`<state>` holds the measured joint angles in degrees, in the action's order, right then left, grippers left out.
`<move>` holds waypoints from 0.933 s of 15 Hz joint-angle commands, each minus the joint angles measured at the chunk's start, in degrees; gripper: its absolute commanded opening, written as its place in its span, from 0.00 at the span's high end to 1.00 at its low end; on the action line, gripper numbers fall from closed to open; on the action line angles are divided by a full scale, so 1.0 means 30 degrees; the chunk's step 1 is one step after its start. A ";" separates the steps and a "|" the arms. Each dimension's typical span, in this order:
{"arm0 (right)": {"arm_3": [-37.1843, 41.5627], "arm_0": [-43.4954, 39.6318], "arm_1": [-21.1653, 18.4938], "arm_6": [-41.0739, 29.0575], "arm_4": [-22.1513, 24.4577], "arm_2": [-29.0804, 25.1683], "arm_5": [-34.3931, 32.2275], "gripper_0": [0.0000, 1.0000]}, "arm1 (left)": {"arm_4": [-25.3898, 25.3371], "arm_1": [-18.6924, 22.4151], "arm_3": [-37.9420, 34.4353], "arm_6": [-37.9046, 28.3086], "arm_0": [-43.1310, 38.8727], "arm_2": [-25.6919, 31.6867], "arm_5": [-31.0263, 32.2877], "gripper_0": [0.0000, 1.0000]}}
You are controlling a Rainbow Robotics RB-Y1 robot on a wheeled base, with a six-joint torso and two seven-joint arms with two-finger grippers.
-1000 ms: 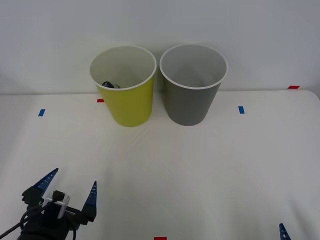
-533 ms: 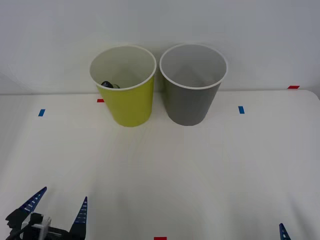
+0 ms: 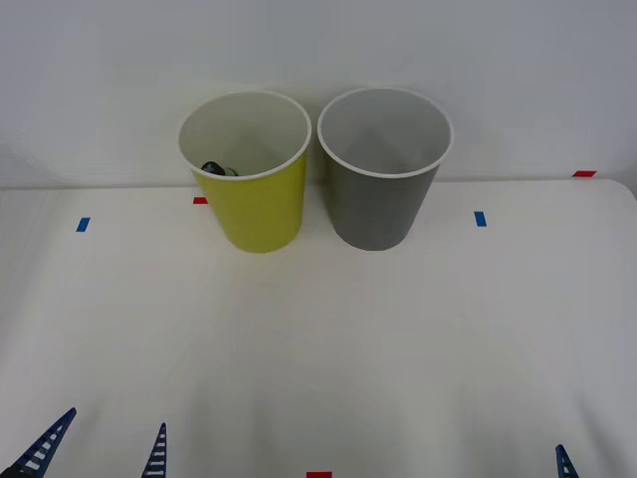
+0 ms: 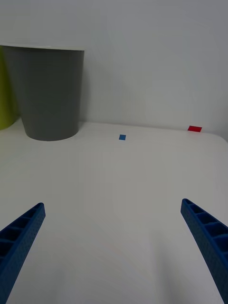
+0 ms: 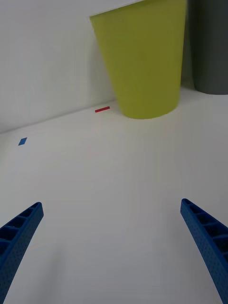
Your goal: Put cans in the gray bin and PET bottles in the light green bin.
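The light green bin point(image 3: 257, 211) stands at the back of the white table, beside the gray bin point(image 3: 379, 207) on its right. Low inside the light green bin, a black cap with a bit of green, the PET bottle point(image 3: 216, 168), peeks over the rim. Cans are out of view. My left gripper point(image 3: 105, 456) is open at the near left edge, holding nothing; its wrist view faces the light green bin point(image 5: 145, 61) between its blue fingers point(image 5: 19, 232). My right gripper point(image 4: 111, 247) is open and empty at the near right, with the gray bin point(image 4: 47, 90) far ahead.
Small blue tape marks point(image 3: 83, 224) point(image 3: 481, 218) and red ones point(image 3: 583, 173) point(image 3: 318, 475) lie flat on the table point(image 3: 328, 339). The bins stand close to the white back wall. The table's right edge runs near the red mark.
My left gripper has drawn back toward the table's near edge, so only its fingertips remain in the front view. The bins and the right arm have not moved.
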<state>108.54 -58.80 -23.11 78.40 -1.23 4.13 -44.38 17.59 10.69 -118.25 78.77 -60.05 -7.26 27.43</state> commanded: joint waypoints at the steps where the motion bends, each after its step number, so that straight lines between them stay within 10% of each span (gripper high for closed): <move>1: 0.0000 0.0000 0.0000 0.0000 0.0000 0.0000 0.0000 0.00 | -0.0032 0.0071 0.0014 -0.0005 -0.0404 0.0019 0.0524 0.00; 14: 0.0000 0.0000 0.0000 0.0000 0.0000 0.0000 0.0000 0.00 | -0.0090 0.0071 0.0131 0.0141 -0.0785 -0.0069 0.0612 0.00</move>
<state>108.54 -58.80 -23.11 78.40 -1.23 4.13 -44.38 17.34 10.89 -117.87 79.18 -62.40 -7.46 29.28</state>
